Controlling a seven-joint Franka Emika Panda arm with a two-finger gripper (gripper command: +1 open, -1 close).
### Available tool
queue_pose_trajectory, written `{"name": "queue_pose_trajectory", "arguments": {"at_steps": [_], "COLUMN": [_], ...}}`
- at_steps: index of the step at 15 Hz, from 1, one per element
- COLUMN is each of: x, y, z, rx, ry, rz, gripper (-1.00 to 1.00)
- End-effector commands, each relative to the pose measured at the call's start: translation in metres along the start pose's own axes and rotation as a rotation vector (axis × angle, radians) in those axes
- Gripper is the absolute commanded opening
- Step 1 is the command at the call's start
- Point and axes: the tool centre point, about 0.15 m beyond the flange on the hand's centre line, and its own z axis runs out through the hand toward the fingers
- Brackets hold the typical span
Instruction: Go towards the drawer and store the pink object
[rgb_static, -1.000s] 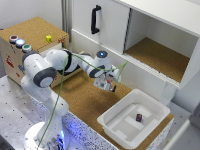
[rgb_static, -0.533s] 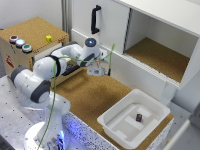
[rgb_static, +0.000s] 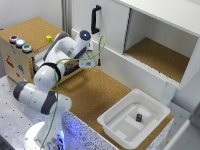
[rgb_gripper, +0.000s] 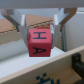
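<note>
In the wrist view my gripper (rgb_gripper: 43, 35) is shut on the pink object (rgb_gripper: 39, 42), a small pinkish-red cube with dark letters on its faces. One finger (rgb_gripper: 22, 25) presses on each side of it. Below the cube lies the light-wood drawer (rgb_gripper: 30, 66). In the exterior view the gripper (rgb_static: 83, 66) hangs over the pulled-out drawer (rgb_static: 70, 73) at the front of the cork-topped wooden box (rgb_static: 30, 29). The cube itself is hidden by the hand in that view.
Coloured round buttons (rgb_static: 20, 43) and a yellow cube (rgb_static: 48, 38) sit on the box top. A white cupboard with a black handle (rgb_static: 95, 20) stands behind. A white tray (rgb_static: 117, 127) with a small dark purple block (rgb_static: 139, 117) is at the exterior view's lower right.
The arm has swung from near the white tray to the exterior view's left, and the gripper now hangs over the drawer of the wooden box.
</note>
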Motion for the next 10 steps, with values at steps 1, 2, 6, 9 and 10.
{"name": "queue_pose_trajectory", "arguments": {"at_steps": [1,2,6,9,10], "x": [0.086,0.094,0.077,0.048,0.047], "y": [0.02,0.016,-0.017,-0.034,-0.035], "z": [0.052,0.061,0.11,0.142,0.148], "rx": [0.111,0.106,0.086,0.04,0.028], "ry": [-0.106,-0.131,-0.3,-0.369,-0.361], "rz": [-0.214,-0.259,-0.514,-0.617,-0.616], "gripper": [-1.0,-1.0,-1.0,-1.0,-1.0]}}
